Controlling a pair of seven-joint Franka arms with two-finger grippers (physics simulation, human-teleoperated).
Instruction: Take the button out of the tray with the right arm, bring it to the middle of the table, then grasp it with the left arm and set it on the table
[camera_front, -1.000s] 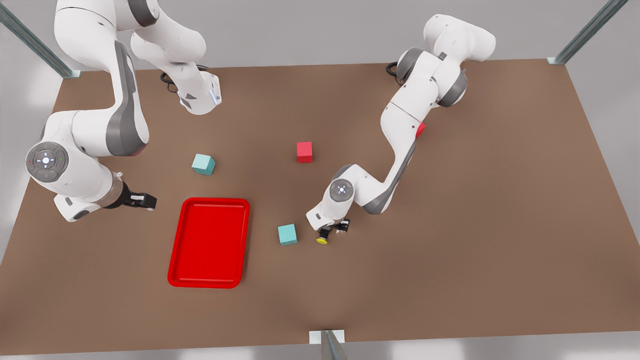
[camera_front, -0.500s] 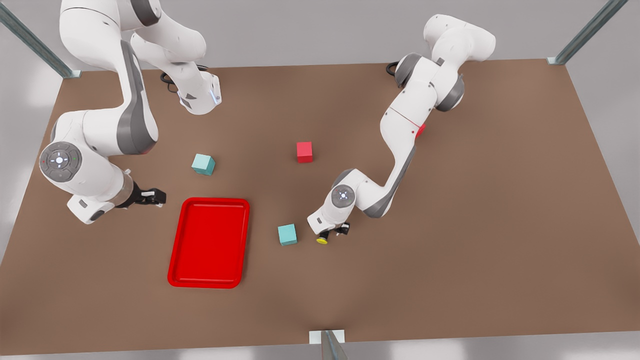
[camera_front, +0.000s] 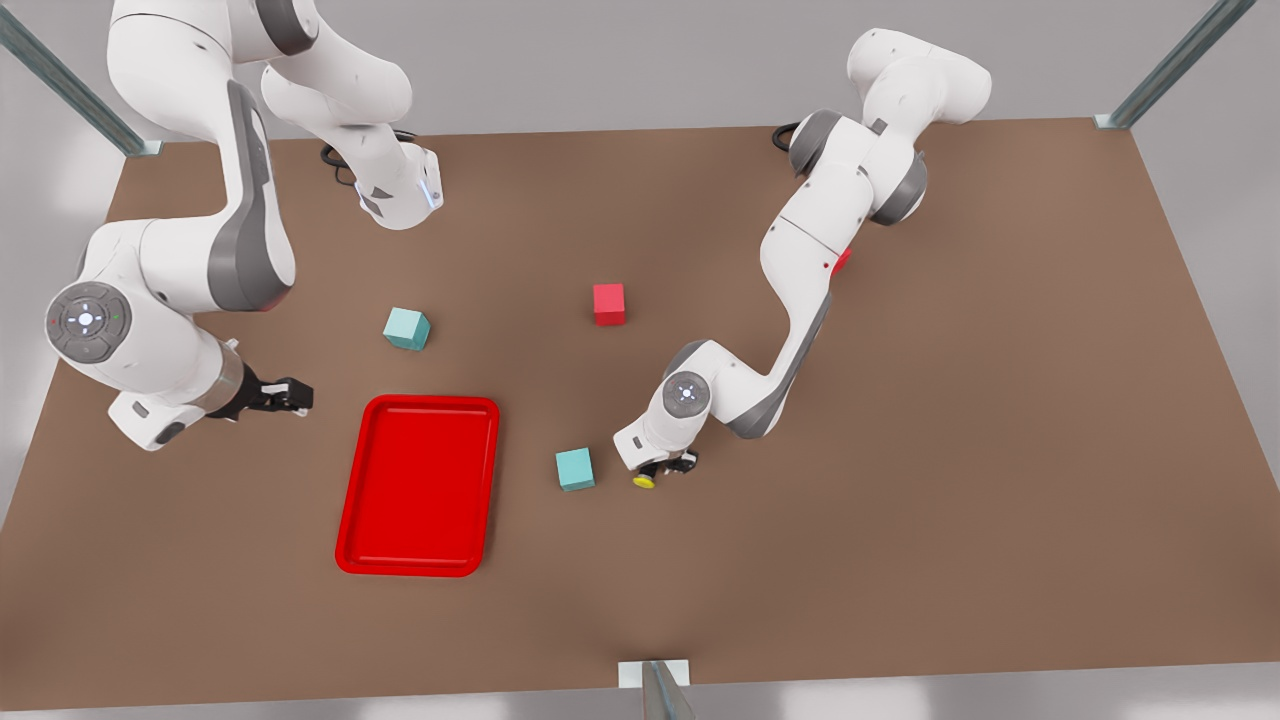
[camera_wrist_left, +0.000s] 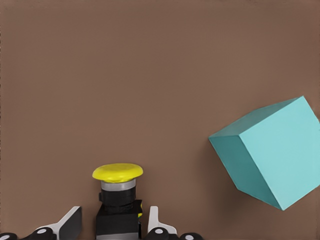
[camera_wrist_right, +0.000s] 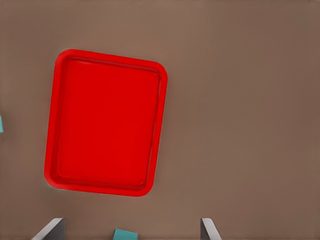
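Since a moment ago, the right gripper (camera_front: 290, 397) has drawn back from the tray (camera_front: 418, 486), fingers spread. Between the parted fingers of the left gripper (camera_wrist_left: 114, 222) stands the button (camera_wrist_left: 118, 199); contact unclear.

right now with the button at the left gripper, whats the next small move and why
Probably close the left gripper on the button to grasp it. In the left wrist view the button stands upright on the table between parted fingers, beside a teal cube. The right gripper waits open near the tray.
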